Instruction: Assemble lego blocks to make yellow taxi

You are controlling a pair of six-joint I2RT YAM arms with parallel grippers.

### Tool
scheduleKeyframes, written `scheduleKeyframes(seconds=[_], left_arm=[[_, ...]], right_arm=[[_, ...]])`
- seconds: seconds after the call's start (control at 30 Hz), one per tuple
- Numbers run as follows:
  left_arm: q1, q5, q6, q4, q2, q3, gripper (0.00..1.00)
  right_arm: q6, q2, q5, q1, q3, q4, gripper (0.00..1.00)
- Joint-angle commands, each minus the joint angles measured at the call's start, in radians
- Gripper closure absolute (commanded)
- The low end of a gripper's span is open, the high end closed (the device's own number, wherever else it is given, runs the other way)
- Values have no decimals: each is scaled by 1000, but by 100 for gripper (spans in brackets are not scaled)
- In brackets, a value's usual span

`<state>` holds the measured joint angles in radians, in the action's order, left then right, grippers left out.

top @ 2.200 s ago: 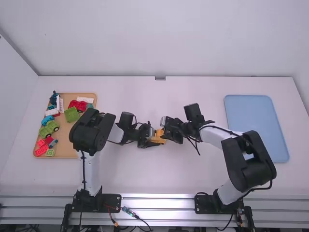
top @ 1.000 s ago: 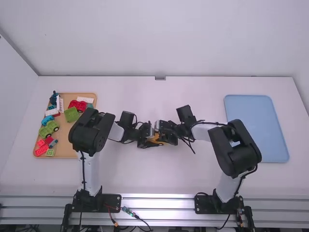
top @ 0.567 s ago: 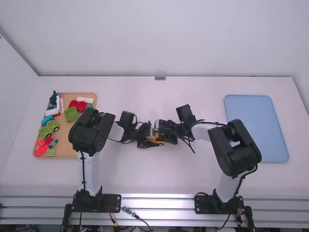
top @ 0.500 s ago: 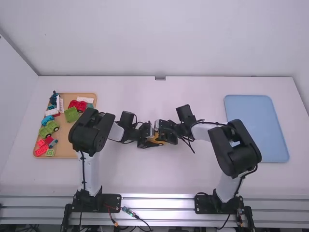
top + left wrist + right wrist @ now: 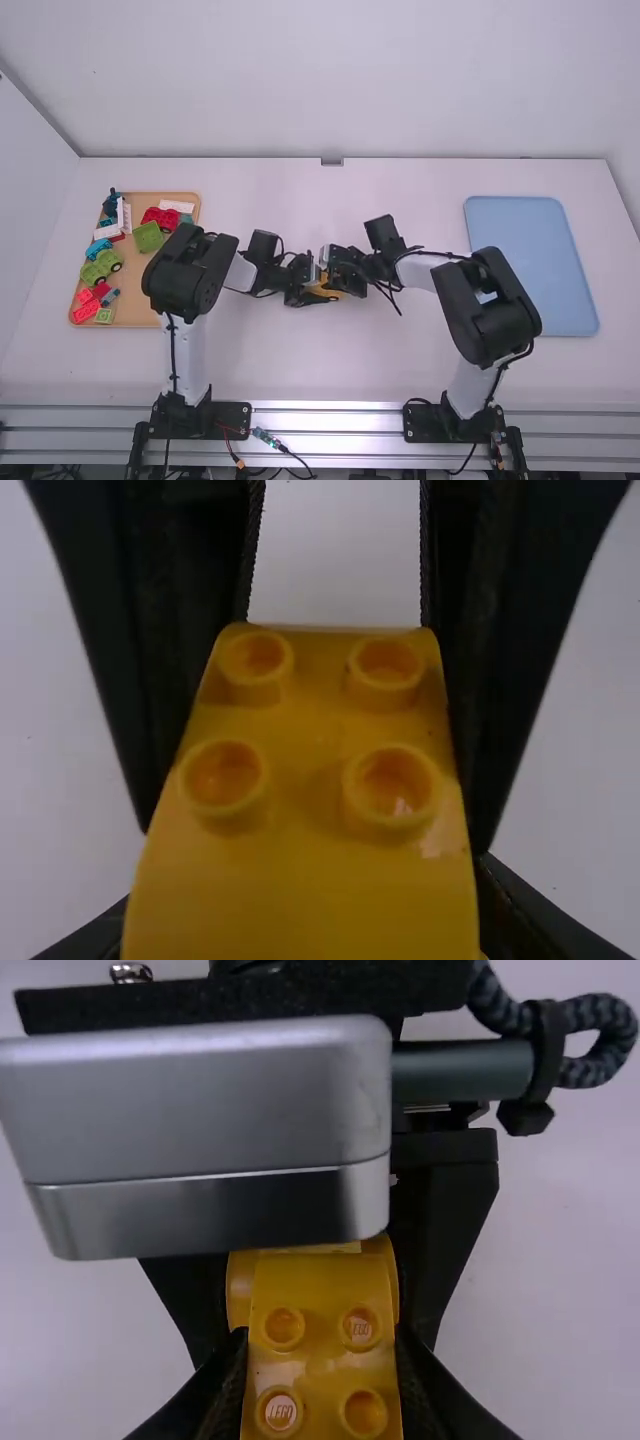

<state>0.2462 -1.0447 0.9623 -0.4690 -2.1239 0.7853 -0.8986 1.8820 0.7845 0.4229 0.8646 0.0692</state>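
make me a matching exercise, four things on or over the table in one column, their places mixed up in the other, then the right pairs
Things
1. blue tray
2. yellow lego
3. green blocks
4. tan tray

Places
A. on the table beside the left arm, with loose blocks on it
B. between the left hand and the right hand
C. at the right-hand side of the table
D. lying among red and white blocks

Right pairs: 1-C, 2-B, 3-D, 4-A

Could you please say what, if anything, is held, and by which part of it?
Two yellow Lego pieces: the left pincer clasps one, and the right pincer the other.
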Motion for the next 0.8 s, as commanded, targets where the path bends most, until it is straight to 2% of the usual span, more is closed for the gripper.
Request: scheduleKeyframes(seconds=[0.0, 0.33, 0.53, 0.77], left_arm=[[-2, 86, 23, 18, -16, -16, 68], [-2, 90, 23, 16, -16, -17, 69], [-3, 94, 23, 17, -16, -17, 70], [-3, 93, 23, 19, -16, -15, 71]], right_arm=[[5, 13, 5, 5, 19, -2, 100], [5, 13, 7, 11, 19, 3, 100], [19, 13, -75, 68, 19, 6, 100], [20, 13, -75, 45, 19, 6, 100]])
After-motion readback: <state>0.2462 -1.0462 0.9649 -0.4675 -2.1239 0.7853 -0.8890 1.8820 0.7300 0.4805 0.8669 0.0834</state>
